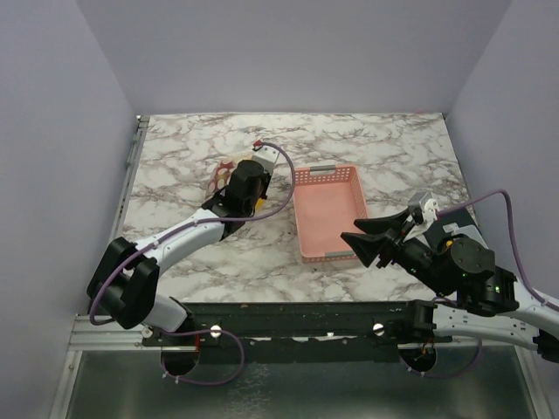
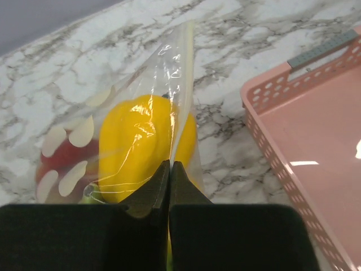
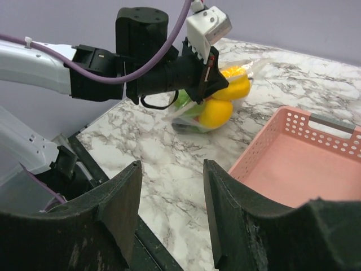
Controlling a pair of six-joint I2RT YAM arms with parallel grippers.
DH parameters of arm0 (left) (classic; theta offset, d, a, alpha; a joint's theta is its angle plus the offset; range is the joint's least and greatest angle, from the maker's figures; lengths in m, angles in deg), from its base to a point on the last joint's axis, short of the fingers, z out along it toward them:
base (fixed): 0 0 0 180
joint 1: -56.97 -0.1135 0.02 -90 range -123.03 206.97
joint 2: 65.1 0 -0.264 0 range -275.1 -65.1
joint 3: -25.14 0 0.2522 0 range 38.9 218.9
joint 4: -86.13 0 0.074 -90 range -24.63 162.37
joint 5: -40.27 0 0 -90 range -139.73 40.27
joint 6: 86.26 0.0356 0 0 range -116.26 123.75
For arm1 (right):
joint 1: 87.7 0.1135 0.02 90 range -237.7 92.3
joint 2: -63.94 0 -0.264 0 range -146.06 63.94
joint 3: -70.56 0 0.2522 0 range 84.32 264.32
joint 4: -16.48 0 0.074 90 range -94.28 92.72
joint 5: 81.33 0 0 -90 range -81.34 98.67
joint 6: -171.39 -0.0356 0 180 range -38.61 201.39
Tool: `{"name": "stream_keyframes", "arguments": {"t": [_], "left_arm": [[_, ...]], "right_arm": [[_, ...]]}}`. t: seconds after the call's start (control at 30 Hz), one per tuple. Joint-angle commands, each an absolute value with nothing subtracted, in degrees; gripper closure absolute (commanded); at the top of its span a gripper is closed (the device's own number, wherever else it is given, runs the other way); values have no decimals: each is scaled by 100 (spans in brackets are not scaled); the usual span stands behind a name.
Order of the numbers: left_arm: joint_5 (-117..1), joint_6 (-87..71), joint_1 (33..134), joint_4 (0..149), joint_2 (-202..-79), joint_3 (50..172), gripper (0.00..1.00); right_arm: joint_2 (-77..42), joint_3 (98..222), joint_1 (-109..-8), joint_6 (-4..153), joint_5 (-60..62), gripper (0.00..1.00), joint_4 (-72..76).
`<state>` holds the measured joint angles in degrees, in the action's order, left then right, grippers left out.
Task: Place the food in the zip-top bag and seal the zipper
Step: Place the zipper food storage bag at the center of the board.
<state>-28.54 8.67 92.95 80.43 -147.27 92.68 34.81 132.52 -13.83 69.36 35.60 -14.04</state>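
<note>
The left gripper (image 2: pixel 169 172) has its jaws pressed tight together on a fold of the clear bag (image 2: pixel 175 68), and the plastic rises straight out from between the tips. Inside the bag, just beyond the jaws, sits a yellow fruit (image 2: pixel 132 141). A red piece (image 2: pixel 67 155) lies beside it and a green piece (image 2: pixel 90 196) peeks out below. The bag is on the left half of the marble table (image 1: pixel 175 166), just left of the pink basket (image 1: pixel 301 218). I can't pick out the zipper strip. The right gripper (image 3: pixel 172 169) hovers by the basket's near corner, jaws partway apart around nothing.
</note>
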Motion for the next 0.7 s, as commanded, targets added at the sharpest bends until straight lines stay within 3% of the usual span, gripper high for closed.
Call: {"name": "stream_keyframes", "arguments": {"t": [0.0,0.5,0.67], "left_arm": [[-3069,-303,9585,8278,-14463,8633,100],[-2935,-1531,9836,8335,-13307,6980,99],[-3134,-1656,9834,7935,-12906,7010,73]], "right_arm": [[3542,13205,-1373,6760,3585,47,-1511],[3425,13334,-1374,6127,4147,43,-2062],[3323,13244,-1372,5975,4362,35,-2083]]}}
